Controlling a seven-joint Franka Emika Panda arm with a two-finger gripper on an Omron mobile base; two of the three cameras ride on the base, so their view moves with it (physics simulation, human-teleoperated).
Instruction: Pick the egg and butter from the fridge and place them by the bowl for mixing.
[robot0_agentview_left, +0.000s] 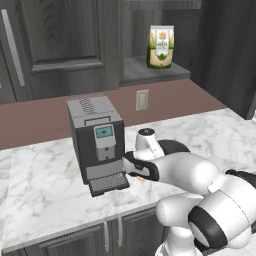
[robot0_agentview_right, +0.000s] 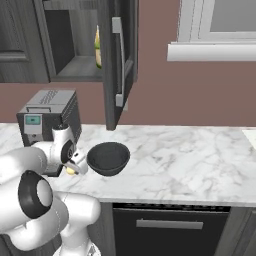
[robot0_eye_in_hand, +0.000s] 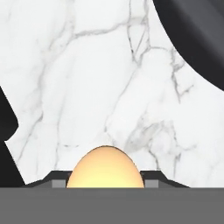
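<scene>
Base views flank the marble counter (robot0_agentview_left: 45, 170); hand view looks straight down.

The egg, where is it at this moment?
The egg sits between the end effector fingers, low over the marble counter, between the bowl and the coffee machine.

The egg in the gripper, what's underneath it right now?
Under the egg lies bare white marble counter, beside the dark bowl. The spot directly beneath the egg is covered by it.

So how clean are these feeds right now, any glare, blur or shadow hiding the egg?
Hand view: egg sharp, evenly lit, its bottom cut by the frame edge. Right base view: soft and low-detail, no glare; egg a small yellow patch beside the bowl. Left base view: the arm hides most of it at the end effector.
</scene>
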